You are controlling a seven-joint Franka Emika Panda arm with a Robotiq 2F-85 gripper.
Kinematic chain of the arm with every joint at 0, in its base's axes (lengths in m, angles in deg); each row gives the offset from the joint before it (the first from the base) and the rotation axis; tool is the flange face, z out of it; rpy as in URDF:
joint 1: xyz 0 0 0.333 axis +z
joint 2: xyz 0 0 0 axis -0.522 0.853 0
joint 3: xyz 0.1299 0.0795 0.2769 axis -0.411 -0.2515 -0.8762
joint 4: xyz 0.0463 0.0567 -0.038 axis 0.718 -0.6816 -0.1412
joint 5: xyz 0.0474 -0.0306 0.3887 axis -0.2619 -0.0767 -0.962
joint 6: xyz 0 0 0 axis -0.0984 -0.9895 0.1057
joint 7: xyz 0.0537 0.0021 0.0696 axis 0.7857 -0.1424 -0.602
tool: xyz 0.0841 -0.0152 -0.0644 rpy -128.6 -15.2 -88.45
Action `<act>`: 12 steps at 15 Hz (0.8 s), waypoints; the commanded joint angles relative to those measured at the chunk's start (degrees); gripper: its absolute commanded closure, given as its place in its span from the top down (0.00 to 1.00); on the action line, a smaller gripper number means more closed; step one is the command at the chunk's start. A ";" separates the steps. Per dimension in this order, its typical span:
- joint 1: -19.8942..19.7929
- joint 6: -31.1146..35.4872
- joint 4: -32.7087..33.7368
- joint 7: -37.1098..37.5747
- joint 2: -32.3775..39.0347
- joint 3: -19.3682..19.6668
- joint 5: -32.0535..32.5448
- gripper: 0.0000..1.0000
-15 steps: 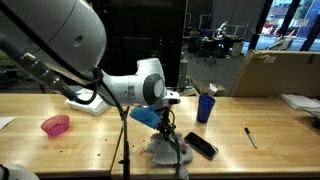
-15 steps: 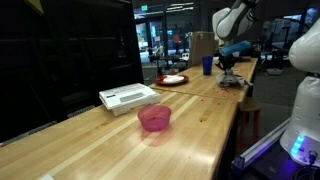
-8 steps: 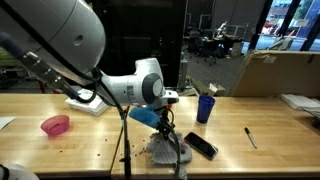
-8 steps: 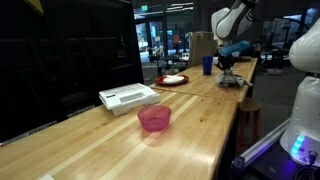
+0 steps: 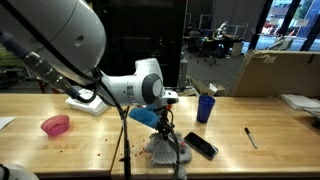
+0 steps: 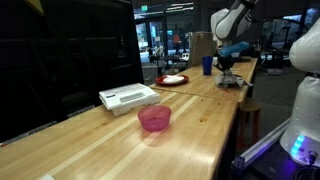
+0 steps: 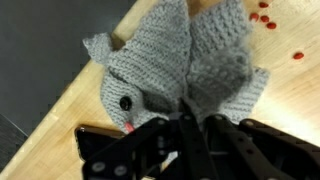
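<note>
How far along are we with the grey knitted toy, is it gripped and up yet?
Done: the approach; the gripper is down on the grey knitted toy. In hand: the pinch, its fingers shut on a fold of the knit in the wrist view. Left: the lift; in an exterior view the toy seems to lie on the table, beside the black phone.

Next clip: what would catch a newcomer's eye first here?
The grey knitted toy fills the wrist view, lying on the wooden table with the gripper shut on its edge. In an exterior view, a pink bowl sits on the table to the left and a blue cup stands beyond the toy.
</note>
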 commanded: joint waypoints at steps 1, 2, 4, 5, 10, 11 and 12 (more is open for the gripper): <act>1.36 0.79 0.47 -1.06 1.28 0.18 -1.86 0.02; 1.84 1.01 0.65 -1.19 1.96 -0.02 -2.23 0.02; 2.61 1.58 0.80 -1.42 2.90 -0.03 -2.80 0.02; 2.96 1.71 0.84 -1.52 3.16 0.02 -3.13 0.02; 3.65 3.33 0.65 -1.46 4.60 0.45 -4.65 0.02; 3.87 3.59 0.77 -1.82 5.03 0.54 -5.63 0.02; 4.14 3.88 0.94 -2.39 5.38 0.58 -6.69 0.02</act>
